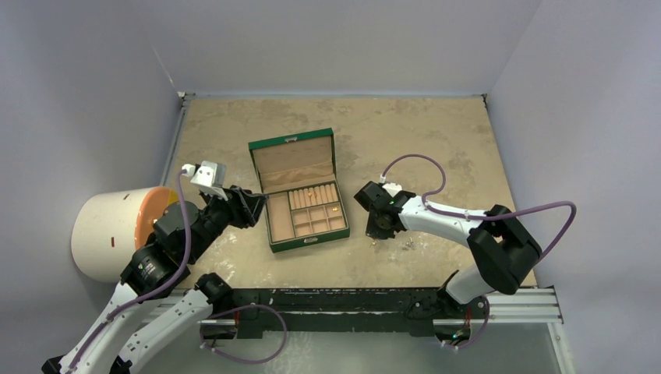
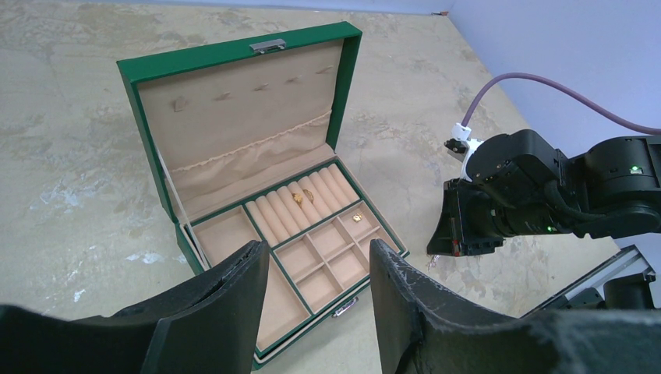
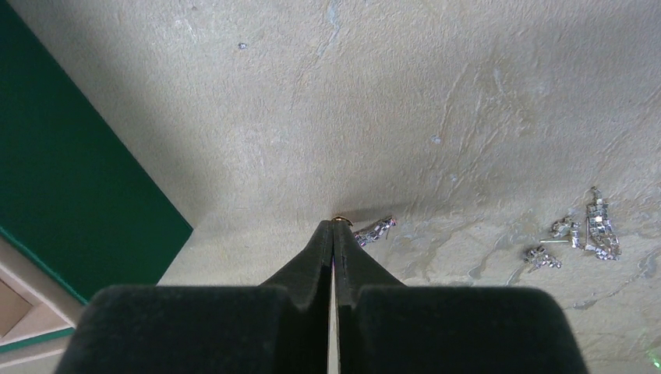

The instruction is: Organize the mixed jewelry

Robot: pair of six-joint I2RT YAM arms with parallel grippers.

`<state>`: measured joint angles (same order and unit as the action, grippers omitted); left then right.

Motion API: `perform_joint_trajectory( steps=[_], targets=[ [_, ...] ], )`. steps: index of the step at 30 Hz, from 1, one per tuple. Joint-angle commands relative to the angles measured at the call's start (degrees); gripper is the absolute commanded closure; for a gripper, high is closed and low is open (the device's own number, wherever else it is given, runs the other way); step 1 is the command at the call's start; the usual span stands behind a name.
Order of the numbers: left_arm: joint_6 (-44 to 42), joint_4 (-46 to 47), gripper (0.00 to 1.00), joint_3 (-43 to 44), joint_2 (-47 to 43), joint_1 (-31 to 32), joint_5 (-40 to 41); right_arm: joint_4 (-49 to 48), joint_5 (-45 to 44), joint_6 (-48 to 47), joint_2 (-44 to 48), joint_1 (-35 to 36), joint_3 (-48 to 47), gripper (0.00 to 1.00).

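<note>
We noted right gripper shut, gold piece at tips, hold unclear; left gripper half open, empty, near box.

The green box sits open on the tan table. Its lid stands up at the back, with a silver clasp on top. Inside, the box is soft and tan. A gold ring is tucked in the row of rolls. A tiny gold piece lies in a small square pocket just in front of the rolls. The left gripper is high over the box. Its two black fingers are wide apart with nothing between them. The right arm is off to the right of the box, pointing down at the table. A purple cable runs to it.
</note>
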<state>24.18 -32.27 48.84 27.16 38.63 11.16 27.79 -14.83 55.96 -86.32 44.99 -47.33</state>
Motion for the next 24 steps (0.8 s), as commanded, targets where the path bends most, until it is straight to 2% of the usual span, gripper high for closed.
perform_joint_trajectory(
  steps=[1,14,24],
  targets=[
    [-1.6,1.9,0.50,-0.2,0.2,-0.4,0.5,1.4,-0.4,-0.2,1.1,0.3,-0.1,1.00],
    [-1.6,1.9,0.50,-0.2,-0.2,-0.4,0.5,5.2,-2.9,-1.8,5.1,0.3,-6.3,1.00],
    [-1.6,1.9,0.50,-0.1,-0.1,-0.3,0.6,2.5,-1.8,-7.6,2.1,0.7,-17.1,1.00]
  ],
)
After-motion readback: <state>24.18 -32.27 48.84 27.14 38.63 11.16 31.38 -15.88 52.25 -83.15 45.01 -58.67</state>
